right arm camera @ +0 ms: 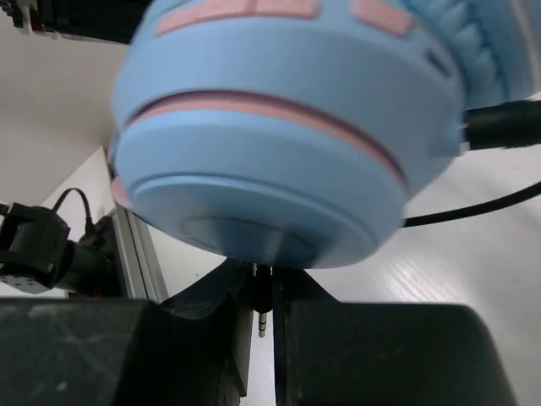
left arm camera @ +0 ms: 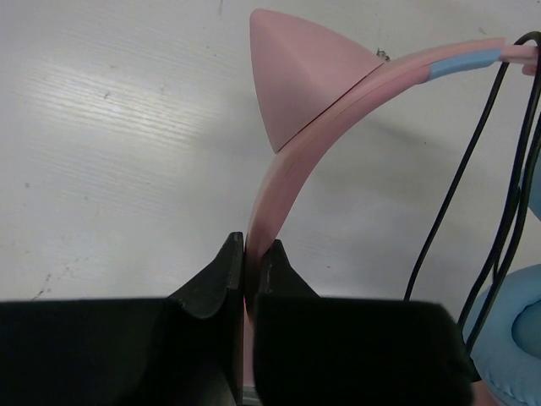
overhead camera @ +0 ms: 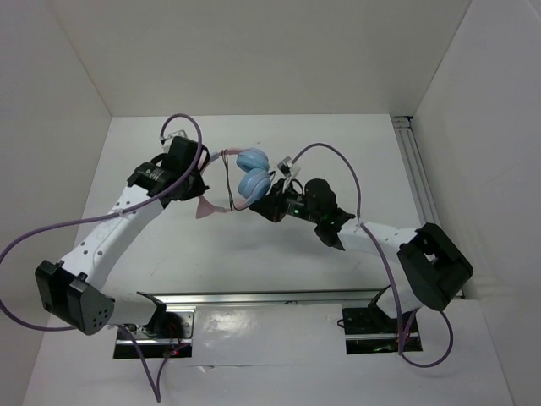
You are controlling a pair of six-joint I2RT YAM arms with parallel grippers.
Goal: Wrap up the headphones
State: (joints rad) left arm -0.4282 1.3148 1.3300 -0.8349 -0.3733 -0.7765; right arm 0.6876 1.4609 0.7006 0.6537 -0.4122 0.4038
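Note:
The headphones (overhead camera: 252, 179) hang between my two grippers above the white table. My left gripper (left arm camera: 250, 250) is shut on the pink headband (left arm camera: 275, 190), just below a pink cat ear (left arm camera: 296, 76). My right gripper (right arm camera: 264, 283) is shut on the black plug of the cord (right arm camera: 263, 298), its metal tip pointing back between the fingers. A light-blue ear cup (right arm camera: 279, 135) fills the right wrist view just above the jaws. The thin black cord (left arm camera: 461, 186) runs in loops across the band to the ear cups (left arm camera: 516, 338). In the top view the left gripper (overhead camera: 201, 179) is left of the cups and the right gripper (overhead camera: 269, 203) right below them.
White walls close in the table on the left, back and right. An aluminium rail (overhead camera: 416, 173) runs along the right side, another rail (overhead camera: 262, 298) along the near edge by the arm bases. Thick purple cables (overhead camera: 338, 161) arc over both arms.

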